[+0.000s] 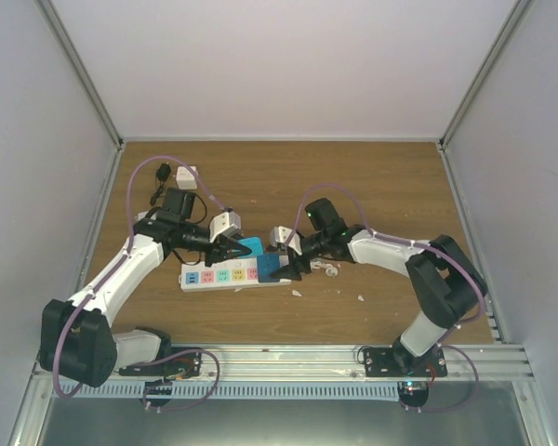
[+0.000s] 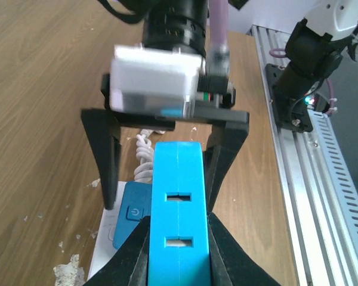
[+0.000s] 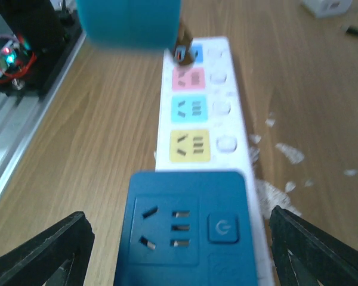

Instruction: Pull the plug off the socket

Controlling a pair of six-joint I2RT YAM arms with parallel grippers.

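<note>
The white power strip (image 1: 225, 275) lies on the wooden table with coloured outlet squares; it also shows in the right wrist view (image 3: 194, 107). My left gripper (image 1: 242, 249) is shut on a light blue plug block (image 2: 179, 202), held well above the strip, near its right end. A brass prong (image 3: 182, 52) shows under it. A dark blue adapter with a power button (image 3: 188, 229) sits on the strip's right end. My right gripper (image 3: 185, 256) is open, its black fingers (image 3: 48, 253) wide on both sides of that adapter. The strip's coiled white cord (image 2: 144, 158) lies off its right end.
A white adapter (image 1: 186, 177) and a black plug (image 1: 163, 172) lie at the back left. White scraps (image 1: 330, 270) are scattered right of the strip. The metal rail (image 1: 288, 358) runs along the near edge. Grey walls close in both sides.
</note>
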